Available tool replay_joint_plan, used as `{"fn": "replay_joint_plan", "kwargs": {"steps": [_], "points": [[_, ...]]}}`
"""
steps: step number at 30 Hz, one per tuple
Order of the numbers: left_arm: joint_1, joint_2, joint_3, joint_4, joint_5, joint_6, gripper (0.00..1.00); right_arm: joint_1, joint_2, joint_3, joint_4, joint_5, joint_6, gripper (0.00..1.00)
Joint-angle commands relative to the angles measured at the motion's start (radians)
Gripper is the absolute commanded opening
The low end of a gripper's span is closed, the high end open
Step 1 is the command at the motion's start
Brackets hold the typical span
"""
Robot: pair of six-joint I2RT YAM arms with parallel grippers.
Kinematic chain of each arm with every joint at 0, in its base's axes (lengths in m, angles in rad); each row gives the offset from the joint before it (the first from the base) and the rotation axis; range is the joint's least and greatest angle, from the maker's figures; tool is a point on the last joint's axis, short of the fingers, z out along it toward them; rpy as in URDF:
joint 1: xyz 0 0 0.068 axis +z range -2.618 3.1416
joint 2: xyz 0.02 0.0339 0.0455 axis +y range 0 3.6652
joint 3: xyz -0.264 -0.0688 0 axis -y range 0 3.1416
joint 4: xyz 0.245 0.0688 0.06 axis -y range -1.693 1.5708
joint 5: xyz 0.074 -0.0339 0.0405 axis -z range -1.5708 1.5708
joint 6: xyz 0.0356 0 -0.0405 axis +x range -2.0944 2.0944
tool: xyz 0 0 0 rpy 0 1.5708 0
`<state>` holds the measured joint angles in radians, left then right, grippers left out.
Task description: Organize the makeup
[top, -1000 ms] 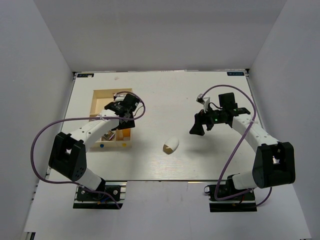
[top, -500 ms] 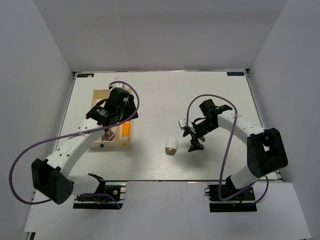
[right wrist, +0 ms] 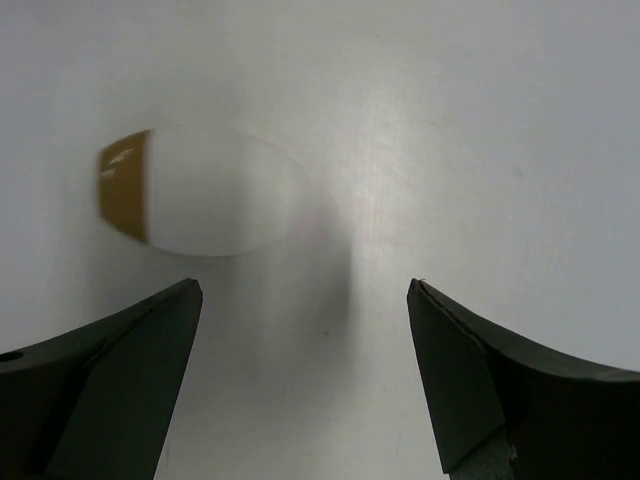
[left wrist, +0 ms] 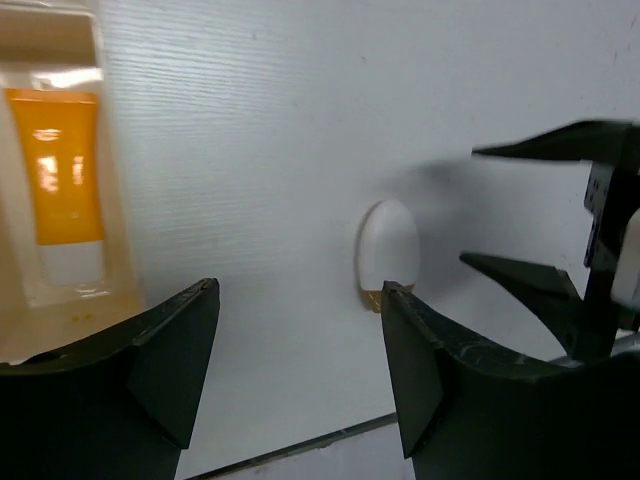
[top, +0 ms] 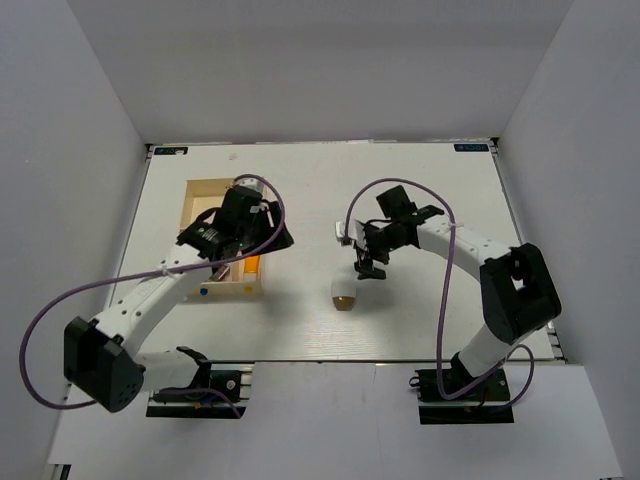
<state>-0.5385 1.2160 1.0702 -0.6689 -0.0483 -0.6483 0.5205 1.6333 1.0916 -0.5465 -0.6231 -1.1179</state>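
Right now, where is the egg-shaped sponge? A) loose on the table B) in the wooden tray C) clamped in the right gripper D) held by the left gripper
A: the egg-shaped sponge lies on the table ahead of the open right gripper, whose fingertips are clear of it.

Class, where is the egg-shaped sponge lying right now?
In the top view, the egg-shaped sponge lies on the table near its middle, right of the wooden tray and just on the near side of the open right gripper.
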Motion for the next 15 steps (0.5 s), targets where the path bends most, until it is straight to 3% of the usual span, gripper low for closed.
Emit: {"fn": "replay_joint_plan", "kwargs": {"steps": [1,3,6,9,10,15], "points": [[-0.038,0.092,0.011,0.106,0.151,-0.017,0.75,-0.028,-0.093,-0.085,0.311,0.181,0.452,0.89],[-0.075,0.172,0.026,0.132,0.171,-0.024,0.75,-0.066,-0.147,-0.145,0.373,0.284,0.535,0.89],[-0.119,0.289,0.077,0.134,0.174,-0.028,0.75,-0.129,-0.203,-0.180,0.378,0.303,0.619,0.84],[-0.184,0.406,0.167,0.073,0.130,-0.043,0.78,-0.191,-0.245,-0.223,0.372,0.289,0.687,0.34],[-0.213,0.431,0.215,0.055,0.111,-0.062,0.79,-0.223,-0.254,-0.239,0.379,0.296,0.732,0.00],[-0.279,0.536,0.307,-0.046,0.022,-0.137,0.86,-0.277,-0.288,-0.272,0.396,0.310,0.808,0.00]]}}
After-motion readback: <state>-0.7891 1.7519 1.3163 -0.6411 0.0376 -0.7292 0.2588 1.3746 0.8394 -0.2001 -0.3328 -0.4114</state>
